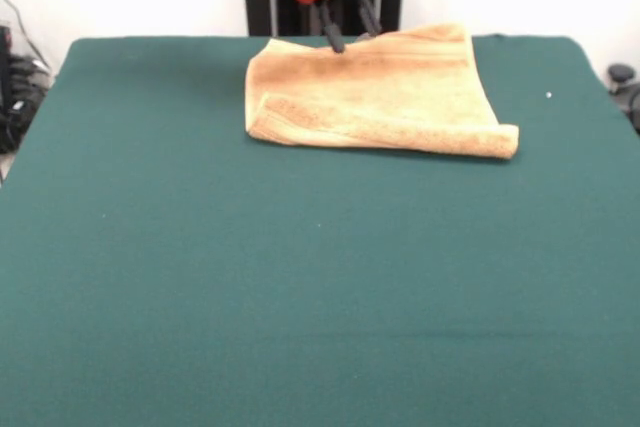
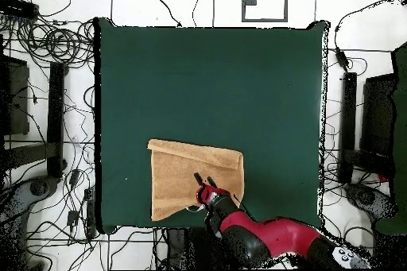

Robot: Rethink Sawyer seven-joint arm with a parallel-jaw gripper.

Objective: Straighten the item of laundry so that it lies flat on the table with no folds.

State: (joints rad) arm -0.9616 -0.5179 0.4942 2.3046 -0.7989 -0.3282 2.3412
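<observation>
The fingers (image 1: 347,29) stand spread and released at the towel's (image 1: 375,92) rear edge; its folded underside is hidden on the tabletop (image 1: 300,277).

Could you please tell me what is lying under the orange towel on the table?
The towel lies on the green table, its front edge doubled over. The gripper stands at its far edge. Whatever lies under the folded layer is covered.
</observation>
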